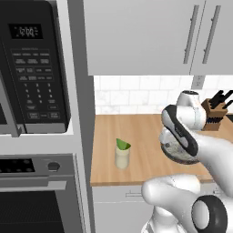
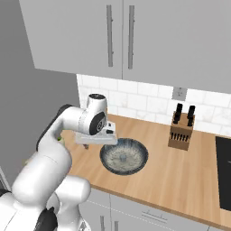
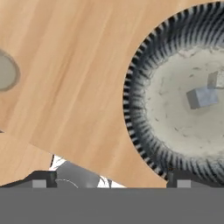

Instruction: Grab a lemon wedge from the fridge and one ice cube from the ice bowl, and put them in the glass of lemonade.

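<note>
Open jaws (image 3: 109, 177) hover at bowl's rim.

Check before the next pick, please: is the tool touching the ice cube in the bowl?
Apart. In the hand view the ice cube lies inside the bowl, far from the open tool's tips at the bottom edge.

Green lemon wedge (image 1: 123, 144) upright in lemonade glass (image 1: 122, 157), ice cube (image 3: 201, 97) in ribbed bowl (image 3: 144, 74)
</note>
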You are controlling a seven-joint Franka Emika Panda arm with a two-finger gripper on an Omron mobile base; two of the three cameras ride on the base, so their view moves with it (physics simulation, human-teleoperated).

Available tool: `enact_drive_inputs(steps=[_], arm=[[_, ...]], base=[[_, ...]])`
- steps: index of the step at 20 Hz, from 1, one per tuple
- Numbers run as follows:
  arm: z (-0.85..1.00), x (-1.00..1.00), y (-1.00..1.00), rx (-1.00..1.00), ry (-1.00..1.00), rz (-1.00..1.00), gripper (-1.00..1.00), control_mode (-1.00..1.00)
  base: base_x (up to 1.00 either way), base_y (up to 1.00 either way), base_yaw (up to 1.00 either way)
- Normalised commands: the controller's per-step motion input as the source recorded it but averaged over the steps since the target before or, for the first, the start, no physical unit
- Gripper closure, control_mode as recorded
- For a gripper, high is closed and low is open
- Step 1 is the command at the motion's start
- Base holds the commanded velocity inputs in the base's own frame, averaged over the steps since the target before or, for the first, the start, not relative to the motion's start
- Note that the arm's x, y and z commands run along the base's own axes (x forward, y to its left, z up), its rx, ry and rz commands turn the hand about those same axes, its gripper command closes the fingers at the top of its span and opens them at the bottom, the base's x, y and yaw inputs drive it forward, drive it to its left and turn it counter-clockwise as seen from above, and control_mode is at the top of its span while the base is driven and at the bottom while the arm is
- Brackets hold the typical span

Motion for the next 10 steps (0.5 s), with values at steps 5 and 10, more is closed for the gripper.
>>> enact_drive_inputs(steps=[5, 10], arm=[[-0.45, 0.52, -0.72, 0.01, 0.11, -0.12, -1.00, -1.00], [-0.23, 0.26, -0.01, 0.00, -0.18, 0.00, -1.00, -1.00]], base=[[0.00, 0.00, 0.00], [0.00, 0.00, 0.00]])
